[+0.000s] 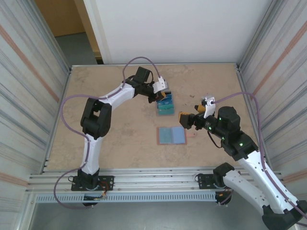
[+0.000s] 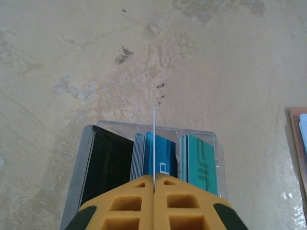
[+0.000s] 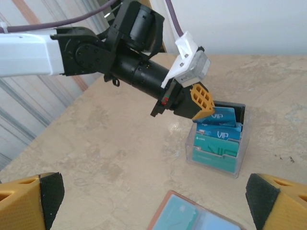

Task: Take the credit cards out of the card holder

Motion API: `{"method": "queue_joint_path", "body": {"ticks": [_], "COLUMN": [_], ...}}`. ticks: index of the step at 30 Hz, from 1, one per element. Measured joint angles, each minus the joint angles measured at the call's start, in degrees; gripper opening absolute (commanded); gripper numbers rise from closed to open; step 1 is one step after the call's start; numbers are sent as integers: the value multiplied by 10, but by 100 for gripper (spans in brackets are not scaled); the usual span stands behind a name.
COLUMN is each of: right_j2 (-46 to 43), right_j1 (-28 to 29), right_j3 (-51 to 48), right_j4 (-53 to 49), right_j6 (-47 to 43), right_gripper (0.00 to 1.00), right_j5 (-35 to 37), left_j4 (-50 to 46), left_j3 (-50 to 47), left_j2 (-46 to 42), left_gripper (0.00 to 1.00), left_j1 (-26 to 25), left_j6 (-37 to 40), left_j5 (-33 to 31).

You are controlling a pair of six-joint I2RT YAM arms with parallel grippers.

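Observation:
The card holder lies open and flat on the table, salmon rim around blue-grey pockets, also seen at the lower edge of the right wrist view. A teal card shows under one pocket. My left gripper is shut on a blue credit card over a clear plastic stand. In the left wrist view that card is a thin edge-on line between the closed yellow fingertips of the left gripper. My right gripper stands open just right of the card holder, holding nothing.
The clear stand holds upright stacks of black, blue and teal cards. Metal walls close in the table on the left and right. Bare tabletop lies left of the card holder.

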Motion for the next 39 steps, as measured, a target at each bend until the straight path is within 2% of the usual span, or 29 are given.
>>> {"method": "queue_joint_path", "body": {"ticks": [23, 26, 29, 39], "right_j2": [-16, -16, -16, -15], "right_j1": [0, 0, 0, 0], "right_j3": [-6, -6, -6, -6], "right_j4": [0, 0, 0, -3], "right_j6": [0, 0, 0, 2], "right_gripper": [99, 99, 99, 99], "right_j5": [10, 10, 10, 10], "left_j4": [-29, -36, -42, -55], "left_j3": [30, 36, 42, 46], "left_j2": [28, 32, 34, 34], "left_gripper": [0, 7, 10, 14], "left_j1": [-8, -8, -8, -8], "left_j6": [6, 5, 3, 3], "left_j5": [-2, -2, -2, -7]}}
